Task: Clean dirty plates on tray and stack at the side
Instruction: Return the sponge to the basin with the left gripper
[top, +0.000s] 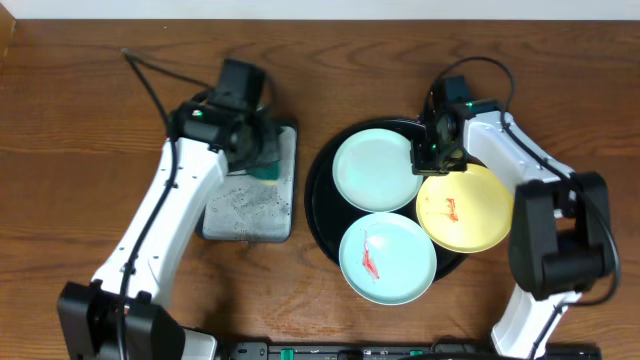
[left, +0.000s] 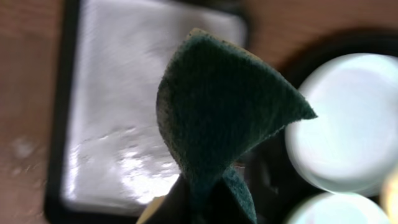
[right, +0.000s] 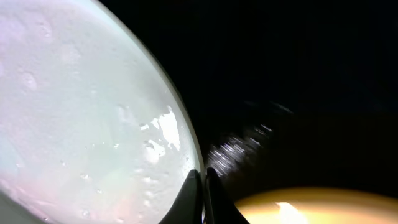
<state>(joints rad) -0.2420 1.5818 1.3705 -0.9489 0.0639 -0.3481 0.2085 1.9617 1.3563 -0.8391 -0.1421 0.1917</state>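
Note:
The black round tray (top: 318, 205) holds three plates. A mint-blue plate (top: 375, 170) with no visible mark lies at its back. A second mint-blue plate (top: 388, 258) with a red mark lies at the front. A yellow plate (top: 465, 208) with a red mark lies at the right. My right gripper (top: 430, 155) is shut on the right rim of the back mint-blue plate (right: 81, 112); its fingers (right: 203, 186) pinch the rim. My left gripper (top: 262, 150) is shut on a dark teal sponge (left: 224, 112) and holds it above the silvery metal tray (left: 124, 112).
The rectangular silvery metal tray (top: 245, 210) sits left of the black tray on the wooden table (top: 80, 120). The yellow plate's edge (right: 311, 208) shows low in the right wrist view, the black tray's surface (right: 298, 93) behind it.

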